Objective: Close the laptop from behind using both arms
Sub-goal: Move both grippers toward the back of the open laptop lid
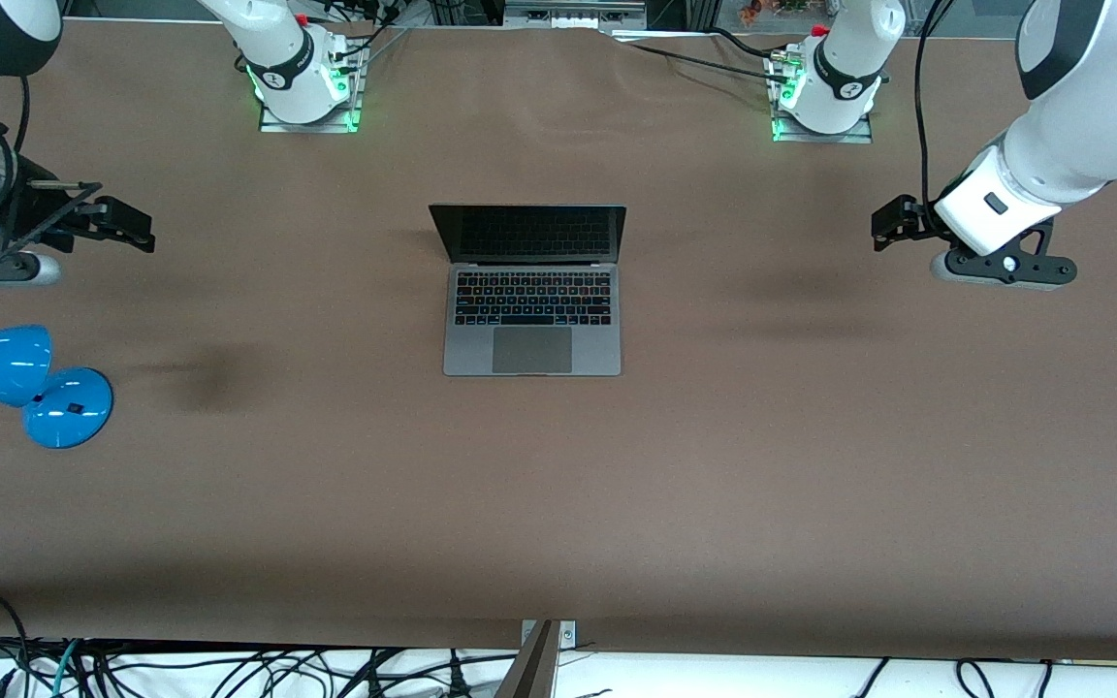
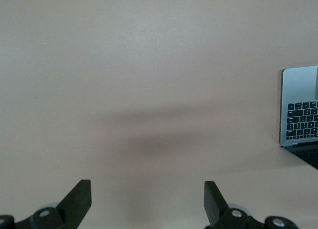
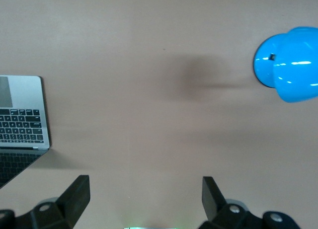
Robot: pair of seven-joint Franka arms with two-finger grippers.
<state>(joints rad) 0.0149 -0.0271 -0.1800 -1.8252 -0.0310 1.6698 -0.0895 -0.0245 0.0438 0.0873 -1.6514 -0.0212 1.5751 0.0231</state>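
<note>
The slim grey metal laptop (image 1: 531, 291) sits open mid-frame on the brown counter (image 1: 558, 504). My left hand (image 1: 893, 225) and right hand (image 1: 127, 225) hover at the frame's edges, fingers spread, empty.

No readable text, brand, or number anywhere; laptop (image 1: 531, 291) keys show only unreadable specks, nothing on its dark screen; a small round mark sits on the black band of each arm base (image 1: 295, 73), not legible; blue desk lamp (image 1: 25, 380) base has a small dark square, no label readable.
</note>
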